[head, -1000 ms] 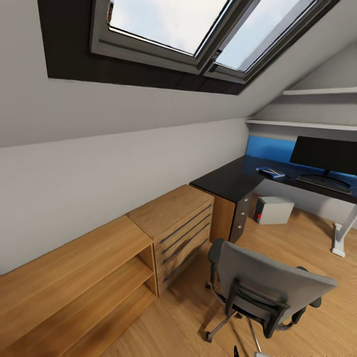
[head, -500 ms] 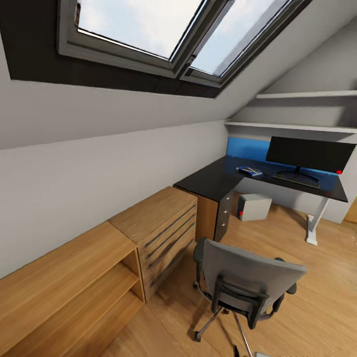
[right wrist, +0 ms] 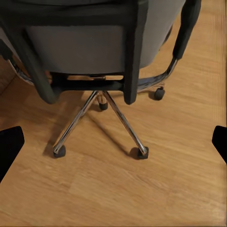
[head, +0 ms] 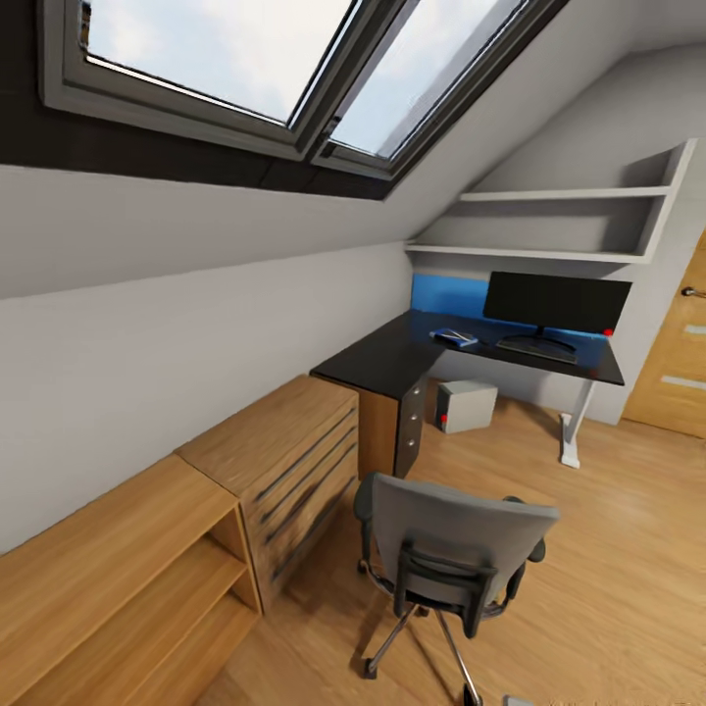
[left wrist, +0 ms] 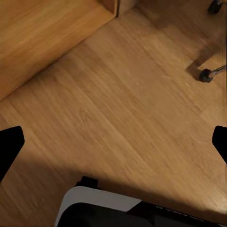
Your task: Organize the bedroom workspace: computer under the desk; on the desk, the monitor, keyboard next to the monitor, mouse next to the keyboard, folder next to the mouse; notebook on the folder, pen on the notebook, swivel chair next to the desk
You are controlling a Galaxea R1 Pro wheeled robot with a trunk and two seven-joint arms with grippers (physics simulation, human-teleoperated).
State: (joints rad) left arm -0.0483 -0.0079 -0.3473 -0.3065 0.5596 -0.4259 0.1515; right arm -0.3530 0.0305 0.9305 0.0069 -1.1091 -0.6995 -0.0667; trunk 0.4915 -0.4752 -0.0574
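View has panned right since earlier frame: door now visible, things unmoved. Swivel chair stands well short of surface; folder lies beside monitor; computer underneath. Both pincers spread open, empty. Judged: chair positioning remains.

The chair stands on the floor in front, its back toward the camera, well apart from the counter beyond it. On the counter the monitor stands behind the keyboard, the folder to their left. The computer sits underneath. A cabinet adjoins the counter's left end.
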